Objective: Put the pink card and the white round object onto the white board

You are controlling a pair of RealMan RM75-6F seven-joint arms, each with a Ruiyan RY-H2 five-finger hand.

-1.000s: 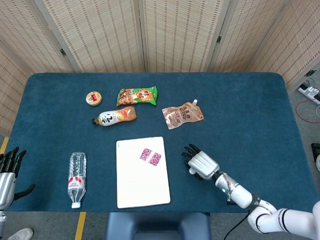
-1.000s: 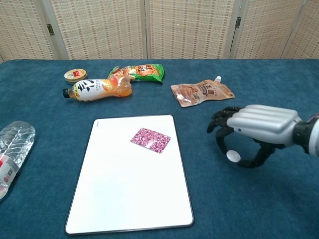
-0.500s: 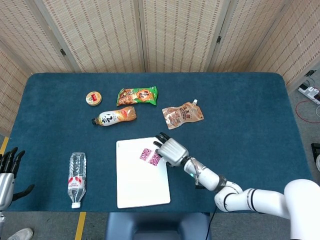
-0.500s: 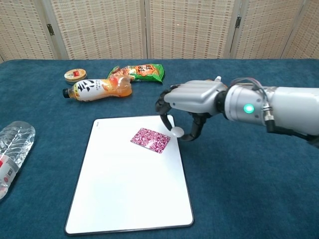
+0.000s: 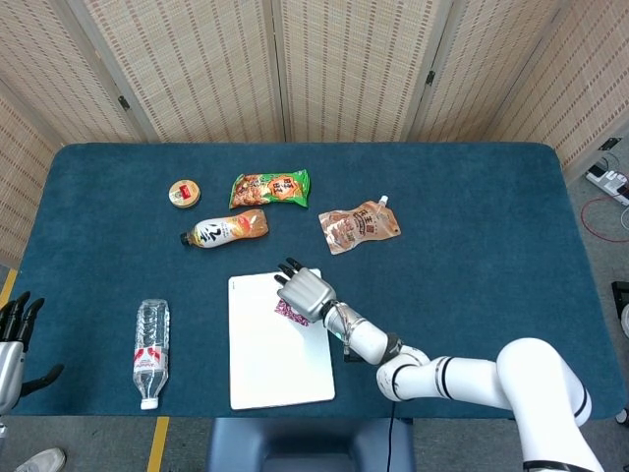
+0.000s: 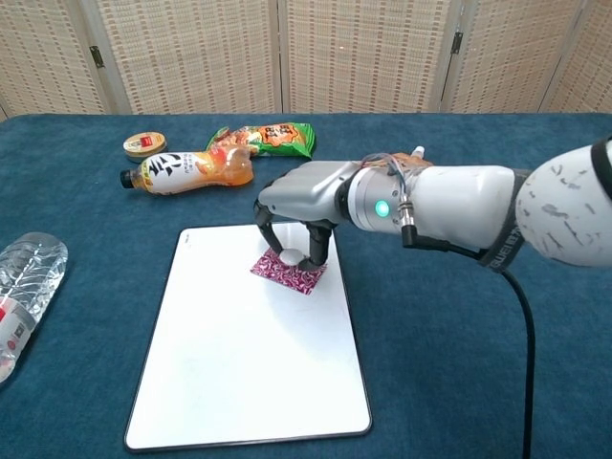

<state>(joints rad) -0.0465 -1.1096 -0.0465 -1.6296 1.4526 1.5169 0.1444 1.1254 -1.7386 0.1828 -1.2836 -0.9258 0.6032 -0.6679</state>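
Observation:
The white board (image 5: 277, 369) (image 6: 229, 373) lies flat at the near middle of the table. The pink card (image 6: 287, 274) rests on its upper right part; in the head view only its lower edge (image 5: 291, 314) shows under my hand. My right hand (image 5: 304, 289) (image 6: 298, 206) hovers over the card and pinches the white round object (image 6: 290, 257) between thumb and a finger, just above the card. My left hand (image 5: 14, 334) is raised at the far left table edge, fingers apart, holding nothing.
At the back stand a small round tin (image 5: 184, 193), a green snack bag (image 5: 269, 188), an orange drink bottle (image 5: 225, 229) and a brown spouted pouch (image 5: 359, 226). A clear water bottle (image 5: 150, 338) lies left of the board.
My right hand has travelled left from the bare cloth right of the board to over the pink card, carrying the white round object. The left hand barely moved.

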